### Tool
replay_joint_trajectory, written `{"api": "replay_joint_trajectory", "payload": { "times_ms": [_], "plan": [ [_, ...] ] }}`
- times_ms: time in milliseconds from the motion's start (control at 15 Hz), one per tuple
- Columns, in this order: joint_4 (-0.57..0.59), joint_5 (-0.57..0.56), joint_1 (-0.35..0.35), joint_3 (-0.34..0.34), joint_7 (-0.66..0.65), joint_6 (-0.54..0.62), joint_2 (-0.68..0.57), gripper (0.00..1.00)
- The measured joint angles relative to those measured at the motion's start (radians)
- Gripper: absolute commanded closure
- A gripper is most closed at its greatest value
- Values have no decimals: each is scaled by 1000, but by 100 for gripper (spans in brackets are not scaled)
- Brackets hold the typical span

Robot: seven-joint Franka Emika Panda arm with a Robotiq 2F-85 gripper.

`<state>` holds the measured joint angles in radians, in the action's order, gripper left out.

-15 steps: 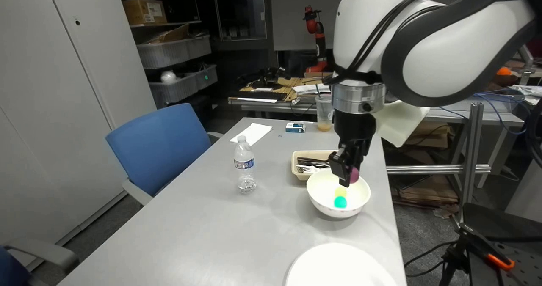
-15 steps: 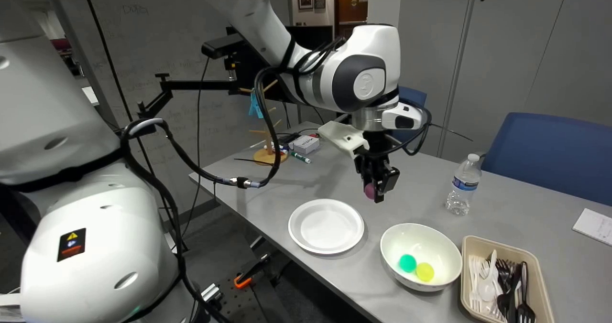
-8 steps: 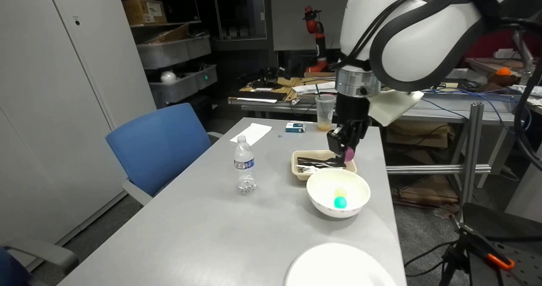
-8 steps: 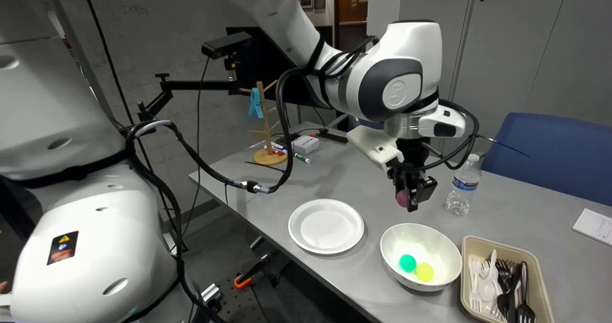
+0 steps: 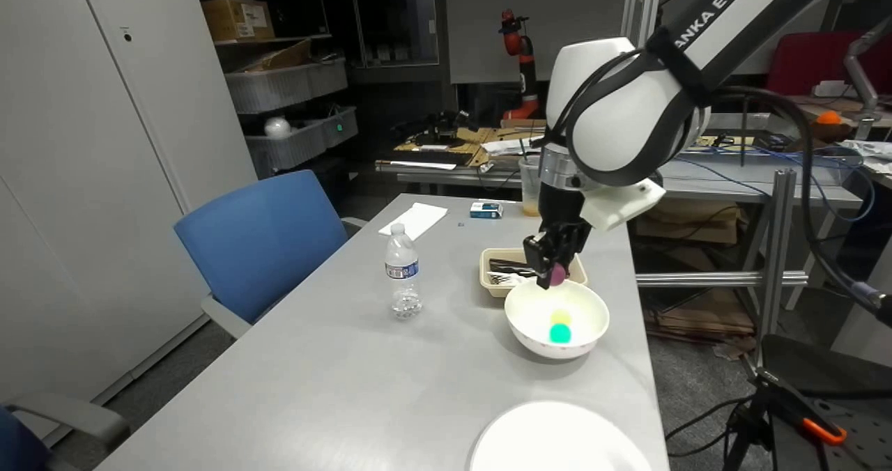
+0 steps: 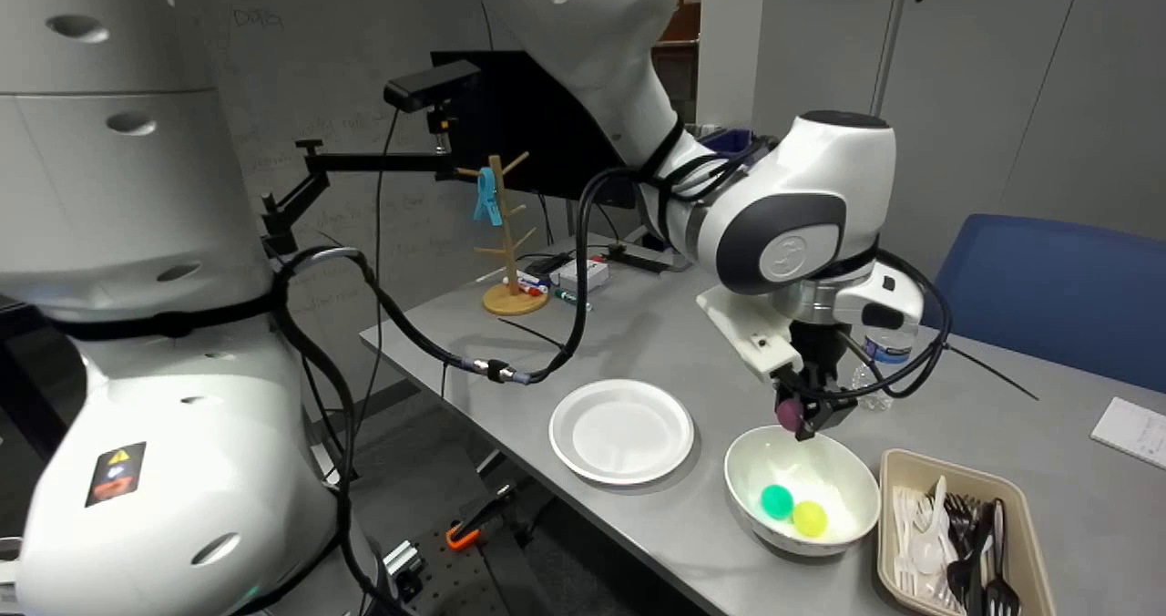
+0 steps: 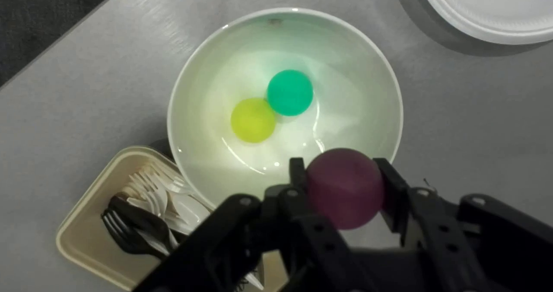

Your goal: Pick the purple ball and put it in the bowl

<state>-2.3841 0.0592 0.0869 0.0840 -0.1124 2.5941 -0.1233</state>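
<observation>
The purple ball (image 7: 344, 192) sits between the two black fingers of my gripper (image 7: 339, 164), which touch it on both sides. In both exterior views the gripper (image 5: 546, 276) (image 6: 805, 426) holds the purple ball (image 5: 557, 274) (image 6: 789, 415) in the air at its fingertips. The white bowl (image 7: 354, 106) stands upright on the table below; it shows in both exterior views (image 5: 526, 321) (image 6: 847, 484). The ball is above the bowl, over its edge part in the wrist view rather than its middle. A green ball (image 7: 290, 93) and a yellow ball (image 7: 253, 120) lie inside the bowl.
A beige tray (image 6: 1034, 543) of plastic cutlery stands beside the bowl. A white plate (image 6: 621, 434) lies on its other side. A water bottle (image 5: 403, 276) stands upright on the table (image 5: 334, 373). A cup (image 5: 529, 185) and a small box (image 5: 486, 210) are farther back.
My gripper has moved with the purple ball in it, to the right and down in an exterior view, and now hangs low by the bowl. The bowl, its balls and the plate have not moved.
</observation>
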Motion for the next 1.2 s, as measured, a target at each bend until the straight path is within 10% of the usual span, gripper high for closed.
{"api": "replay_joint_trajectory", "payload": {
  "times_ms": [667, 733, 1200],
  "plan": [
    [95, 66, 29, 0, 23, 24, -166, 83],
    [100, 66, 30, 0, 23, 24, -171, 33],
    [119, 66, 31, 0, 23, 24, -192, 0]
  ]
}}
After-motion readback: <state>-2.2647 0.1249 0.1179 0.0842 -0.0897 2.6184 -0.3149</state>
